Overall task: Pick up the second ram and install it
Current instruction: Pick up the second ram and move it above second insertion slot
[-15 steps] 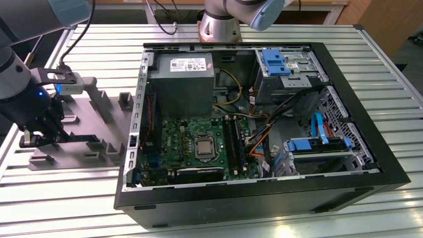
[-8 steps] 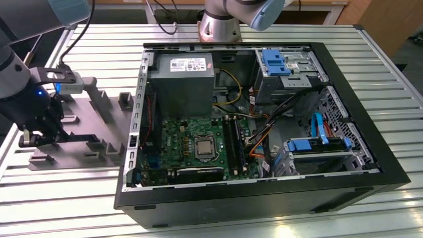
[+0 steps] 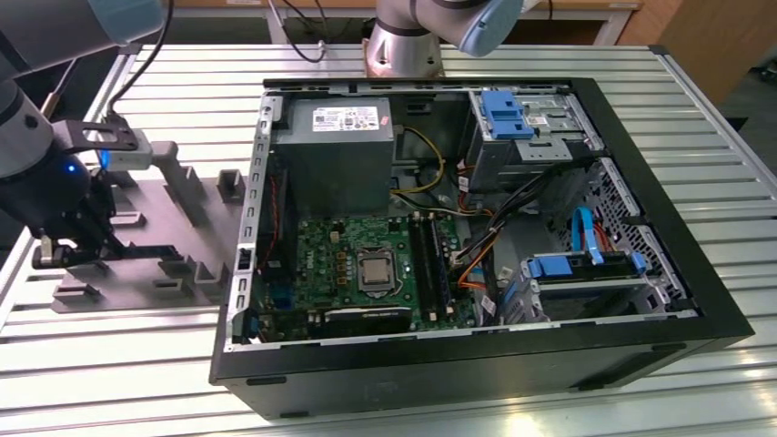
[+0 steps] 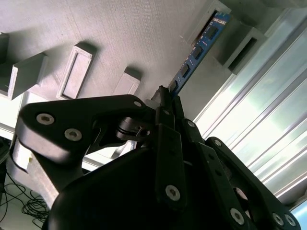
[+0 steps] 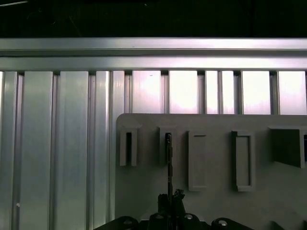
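**Second ram gripped at holder slot**

The fingers (image 4: 162,98) are clamping one end of the second ram (image 4: 199,50), whose far end is sitting at a slot in the grey holder (image 4: 120,33). Risk: such an end grip is inviting tilt, binding the stick against the slot walls.

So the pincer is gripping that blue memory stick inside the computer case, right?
Not quite. The pincer does grip the blue memory stick, but not inside the computer case. It is over the grey holder tray, which lies outside the case on the exterior view's left. The exterior view shows this.
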You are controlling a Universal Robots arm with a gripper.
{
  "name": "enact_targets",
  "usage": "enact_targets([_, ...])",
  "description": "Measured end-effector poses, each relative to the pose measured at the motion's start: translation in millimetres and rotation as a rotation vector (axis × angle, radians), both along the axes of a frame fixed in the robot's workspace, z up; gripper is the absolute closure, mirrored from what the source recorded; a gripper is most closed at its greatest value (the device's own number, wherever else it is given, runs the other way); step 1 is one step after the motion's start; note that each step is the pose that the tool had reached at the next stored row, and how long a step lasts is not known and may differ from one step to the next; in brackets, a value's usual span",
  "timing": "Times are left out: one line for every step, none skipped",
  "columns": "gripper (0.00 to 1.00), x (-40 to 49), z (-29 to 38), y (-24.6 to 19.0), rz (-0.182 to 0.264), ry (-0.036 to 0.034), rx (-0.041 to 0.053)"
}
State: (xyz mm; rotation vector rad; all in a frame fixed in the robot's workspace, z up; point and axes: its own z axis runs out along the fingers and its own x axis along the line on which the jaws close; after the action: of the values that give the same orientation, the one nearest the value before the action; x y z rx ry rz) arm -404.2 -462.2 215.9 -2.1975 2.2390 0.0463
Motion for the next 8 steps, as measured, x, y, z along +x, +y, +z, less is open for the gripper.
enact_targets([0.86, 0.0, 0.3, 0.0, 0.0, 0.0, 0.0])
enact_targets([0.86, 0.0, 0.7, 0.0, 0.0, 0.0001, 0.0])
enact_targets([0.86, 0.0, 1.1, 0.0, 0.0, 0.0, 0.0])
enact_targets([0.86, 0.0, 1.6, 0.0, 0.0, 0.0, 0.0])
enact_targets([0.86, 0.0, 2.1, 0.0, 0.0, 0.0, 0.0])
enact_targets([0.86, 0.0, 2.5, 0.0, 0.0, -0.0001, 0.0])
enact_targets([0.86, 0.0, 2.8, 0.0, 0.0, -0.0002, 0.0001])
enact_targets([0.86, 0.0, 3.1, 0.0, 0.0, -0.0002, 0.0001])
